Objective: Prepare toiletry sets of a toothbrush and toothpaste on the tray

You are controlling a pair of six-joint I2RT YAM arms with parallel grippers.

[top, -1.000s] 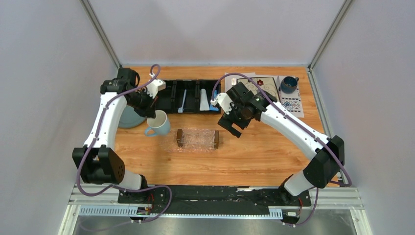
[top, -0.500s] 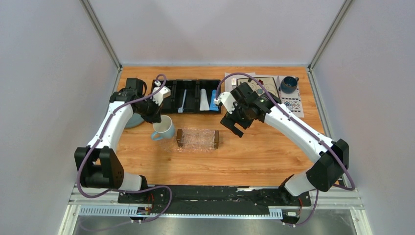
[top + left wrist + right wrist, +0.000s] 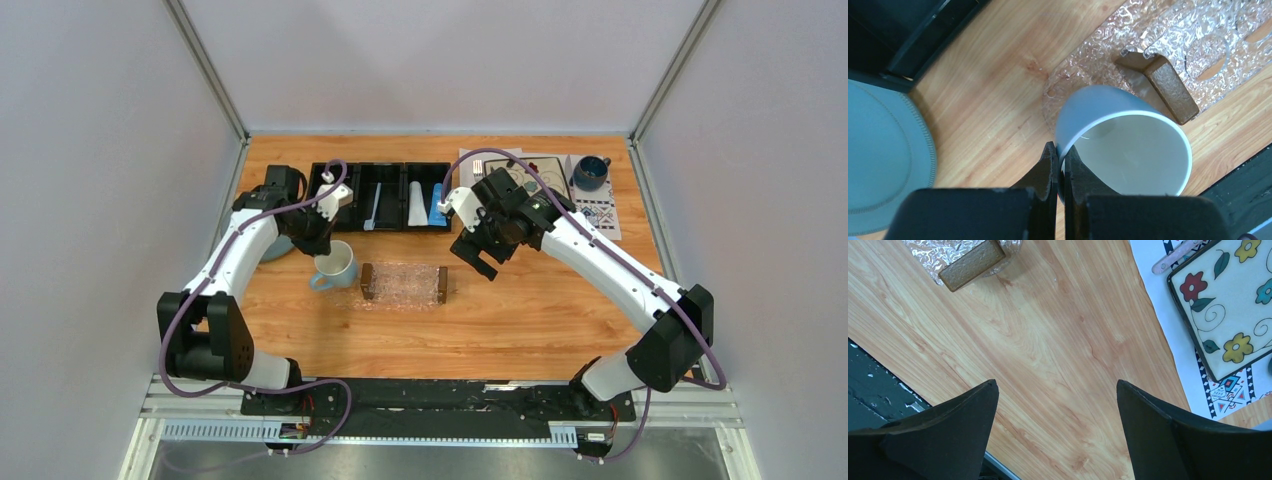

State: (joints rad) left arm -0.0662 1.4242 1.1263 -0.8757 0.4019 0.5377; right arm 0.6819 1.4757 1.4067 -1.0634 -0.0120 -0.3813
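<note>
The tray point(image 3: 403, 283) lies on the table point(image 3: 520, 330) with a brown bar at each short end, and nothing lies in it. The toothbrush point(image 3: 374, 206) is not on the tray: it lies beyond the tray's far side, in the middle compartment of the organizer point(image 3: 352, 200). A white tube point(image 3: 416, 207) and a blue item point(image 3: 437, 206) sit in the compartment to the toothbrush's right, also beyond the tray.

The left gripper point(image 3: 1058, 162) is just off the tray's left end, its jaws pinched narrow on the rim of the mug point(image 3: 1118, 130). One finger is inside the wall and one outside. The mug is tilted, its mouth turned toward the wrist camera, and it sits right beside the tray's left bar point(image 3: 1160, 85). Whether the mug touches the tray or the table cannot be told. A grey-blue plate point(image 3: 883, 160) lies further left of the tray than the mug.

The right gripper point(image 3: 1055, 390) hangs off the tray's right end, toward its far corner. Its jaws stand wide with nothing between them and only bare wood beneath. The floral plate point(image 3: 1233, 305) rests on a patterned mat point(image 3: 1188, 355) to the right of the tray and further back. A dark blue cup point(image 3: 591, 172) stands beyond that, well apart from the tray.
</note>
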